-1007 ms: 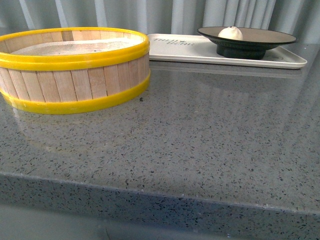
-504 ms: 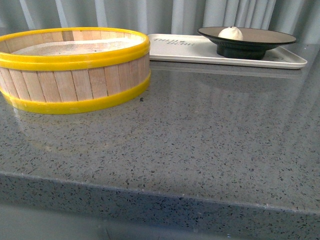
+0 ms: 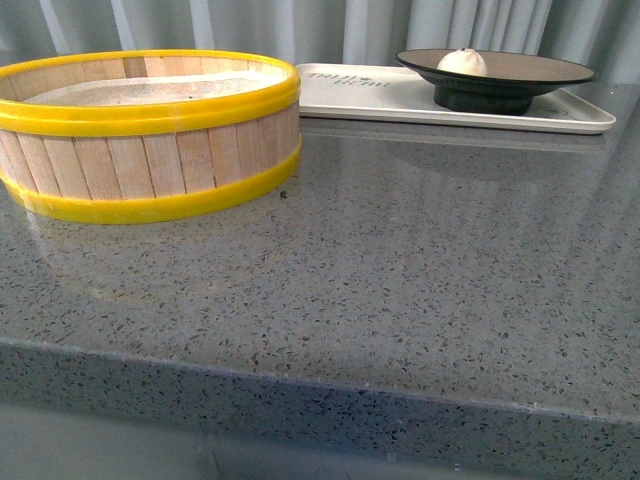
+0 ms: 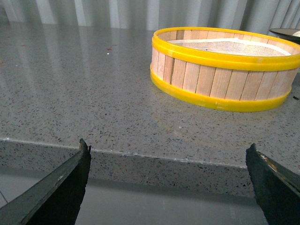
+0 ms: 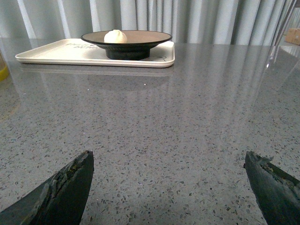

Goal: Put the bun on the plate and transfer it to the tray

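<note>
Backdrop: pale grey pleated curtain [image 3: 330,25] along the far side. Surface: speckled dark grey stone counter [image 3: 400,290], polished, faintly reflective, with a squared front edge running across the near side in the front view.

Landmark: steamer [image 3: 150,130], a round basket of upright wooden slats with yellow bands at top and base, standing on the counter at the left. A pale liner lies inside it.

Open room: broad bare counter in front of the steamer and to its right, reaching the front edge; more bare counter on its other side, as the left wrist view shows.

Left gripper [image 4: 168,187]: two dark fingers spread wide, nothing between them, touching nothing, hanging off the counter's front edge, near side of the steamer.

Tray [image 3: 340,95]: long, flat, off-white, rounded corners, low rim, faint dark lettering; behind and to the right of the steamer, its end just beside the steamer's rim.

Plate [image 3: 530,68]: round, shallow, tan face, black rim and black foot; standing on the tray's end farthest from the steamer.

Bun [image 3: 462,62]: small, white, matte, pinched top; resting on the plate.

Right gripper [image 5: 168,187]: dark fingers spread wide, empty, above bare counter, well apart from the tray.
</note>
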